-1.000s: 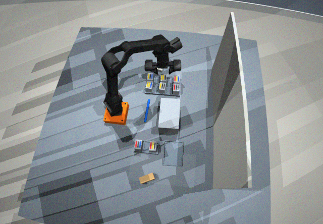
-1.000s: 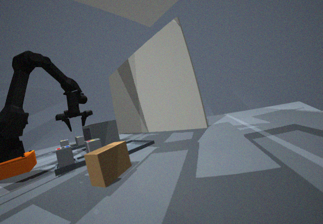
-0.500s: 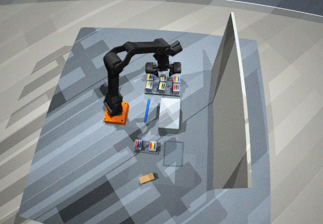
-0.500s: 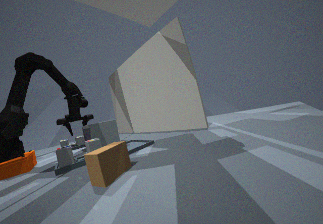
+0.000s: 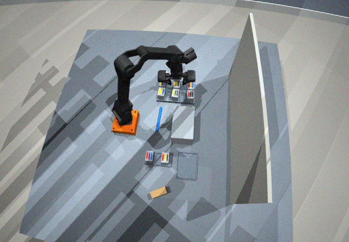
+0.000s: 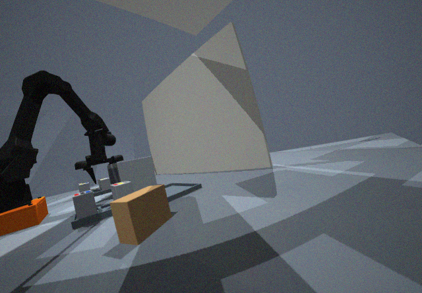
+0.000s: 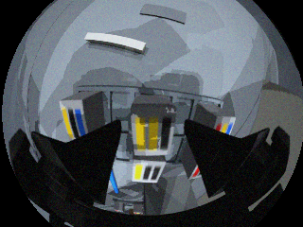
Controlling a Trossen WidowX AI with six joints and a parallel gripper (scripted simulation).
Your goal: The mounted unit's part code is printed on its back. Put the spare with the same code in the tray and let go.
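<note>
My gripper (image 5: 177, 82) (image 6: 103, 179) (image 7: 153, 124) is part open, pointing down at the spares rack (image 5: 175, 102). Its fingers stand either side of the back-middle spare (image 7: 151, 132), striped yellow, yellow, black; contact is not visible. Behind-left is a yellow-black-blue spare (image 7: 73, 120), behind-right a red-yellow-blue one (image 5: 190, 85). The front row holds yellow-yellow-blue (image 5: 161, 92), yellow-black-black (image 5: 175, 93) and red-black-black (image 5: 190, 94) spares. The tray (image 5: 196, 166) (image 6: 185, 191) is a thin dark outline, with nothing in it. I cannot tell which thing is the mounted unit; no code is readable.
A pale box (image 5: 183, 123) stands between rack and tray. Beside it lies a blue rod (image 5: 158, 119). A smaller rack holds two striped units (image 5: 149, 156) (image 5: 164, 157). A tan block (image 5: 158, 192) (image 6: 141, 211) and a tall panel (image 5: 245, 121) (image 6: 204, 119) also stand here.
</note>
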